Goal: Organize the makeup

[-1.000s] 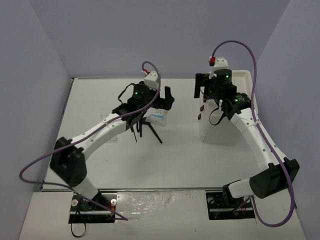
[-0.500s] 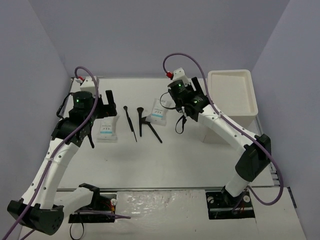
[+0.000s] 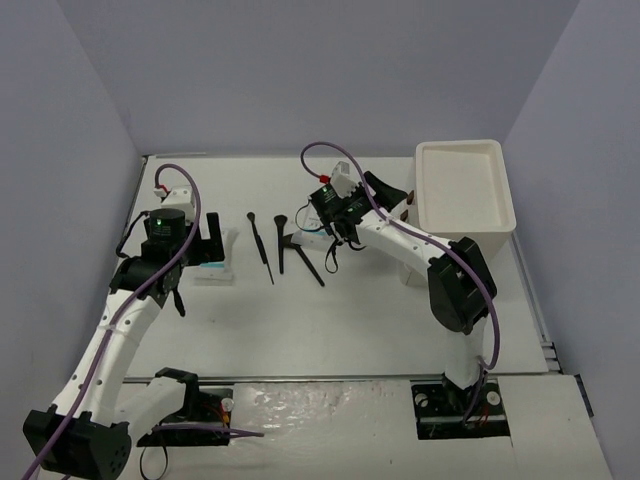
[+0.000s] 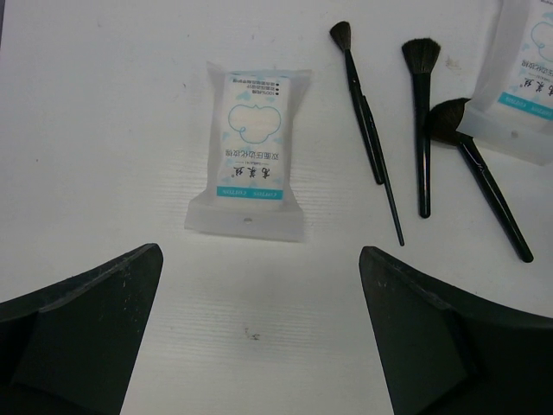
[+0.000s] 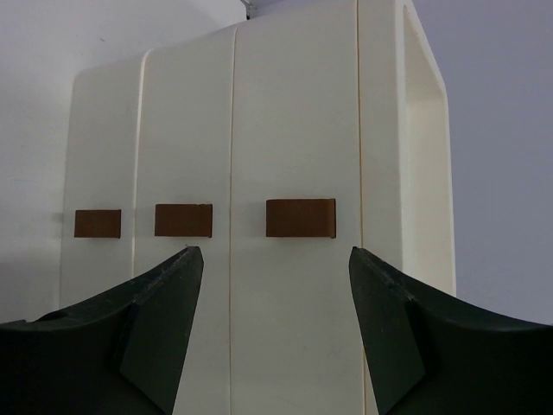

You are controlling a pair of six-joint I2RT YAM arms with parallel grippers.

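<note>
A white packet with blue print point(image 4: 255, 147) lies flat on the table, also in the top view point(image 3: 212, 270). My left gripper point(image 4: 259, 337) hovers open and empty just near of it, shown from above too point(image 3: 203, 243). Three thin black brushes point(image 4: 422, 112) lie side by side right of it point(image 3: 280, 245). A second packet point(image 4: 527, 78) lies beyond them, partly under my right arm point(image 3: 315, 237). My right gripper point(image 5: 268, 337) is open and empty, facing the box front point(image 3: 385, 188). No small bottles are in view.
The big white box point(image 5: 294, 130) with three brown knobs point(image 5: 301, 217) stands at the right, its open top like a tray point(image 3: 460, 185). My right arm folds across the table's middle. Grey walls close in the sides and back.
</note>
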